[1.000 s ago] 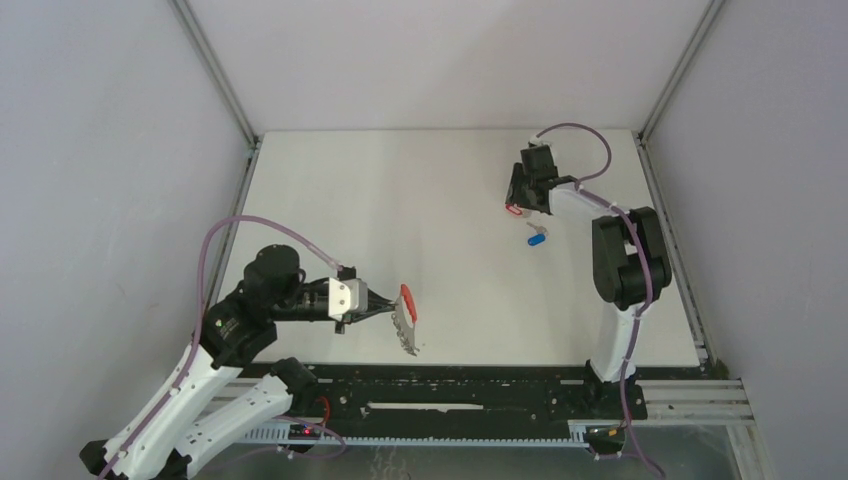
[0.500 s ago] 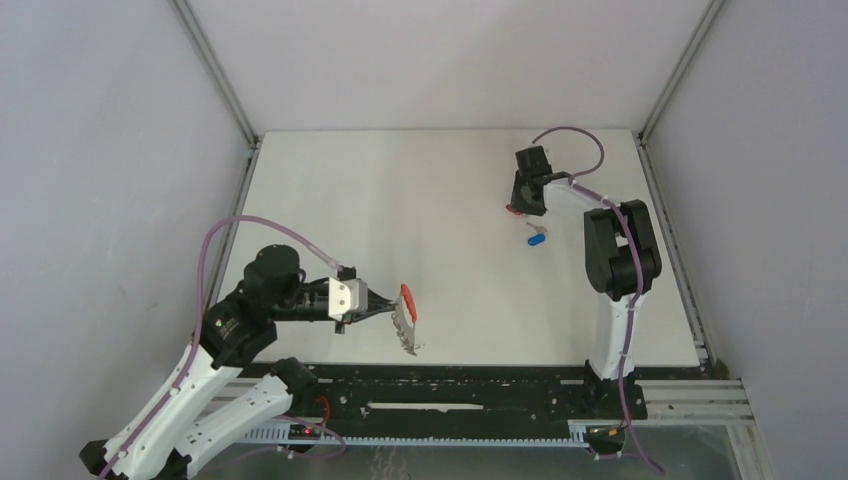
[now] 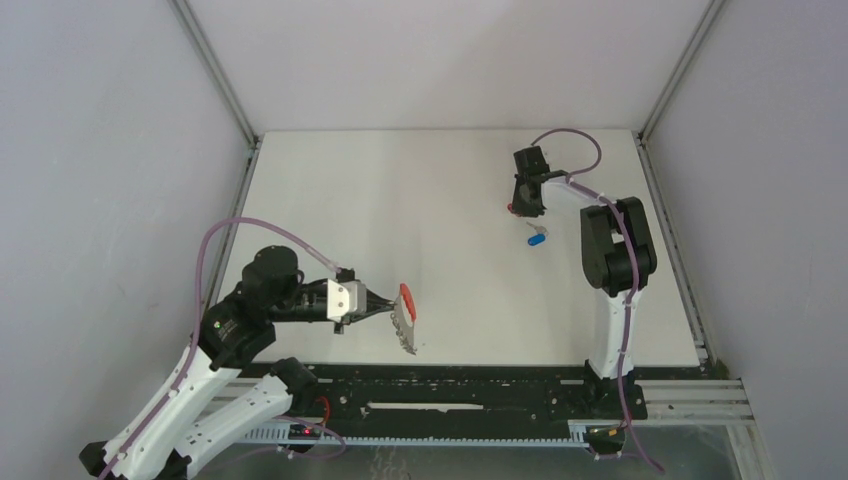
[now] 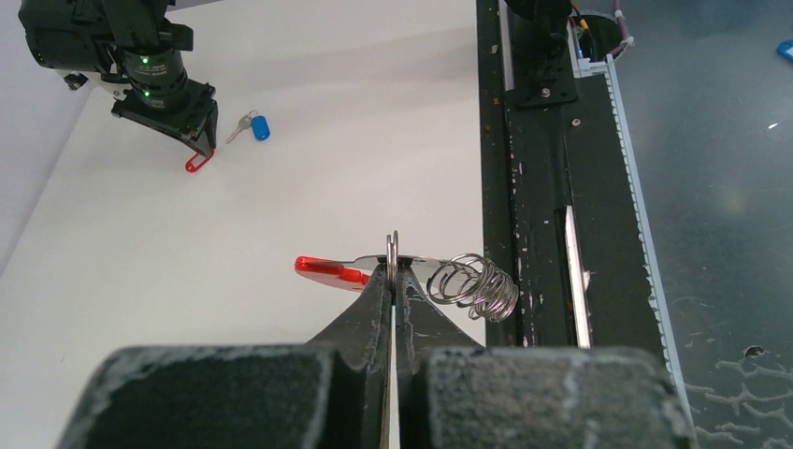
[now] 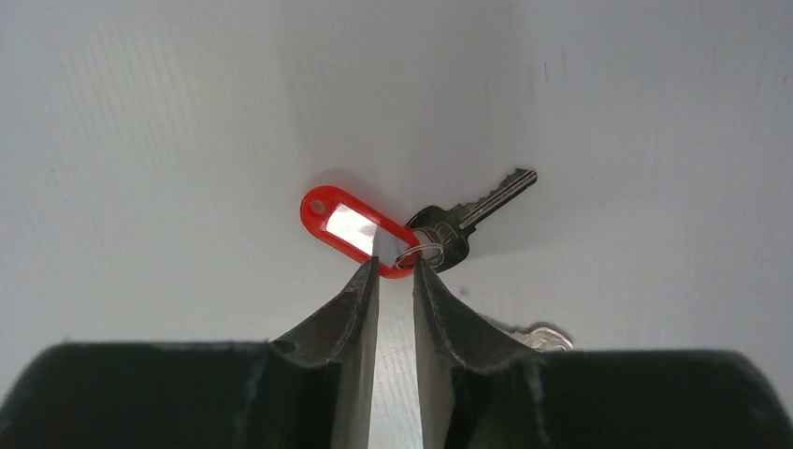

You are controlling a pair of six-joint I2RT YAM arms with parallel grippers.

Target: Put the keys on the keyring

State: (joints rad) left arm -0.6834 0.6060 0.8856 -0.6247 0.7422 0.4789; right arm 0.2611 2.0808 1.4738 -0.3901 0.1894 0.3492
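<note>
The right gripper (image 5: 396, 267) had narrowed, pointing down, straddling the tag end of the red-tagged silver metal key (image 5: 353, 225) on the table (image 3: 400, 200); grip uncertain. The left gripper (image 4: 394, 273) clamped the red-banded silver-ringed keyring (image 4: 472, 285).

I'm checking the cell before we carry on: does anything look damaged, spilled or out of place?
Nothing spilled or broken. One oddity: the keyring, pinched in the left claw, has its silver rings splayed like a stretched spring. The red-tagged key and blue-tagged key lie flat on the table.
</note>
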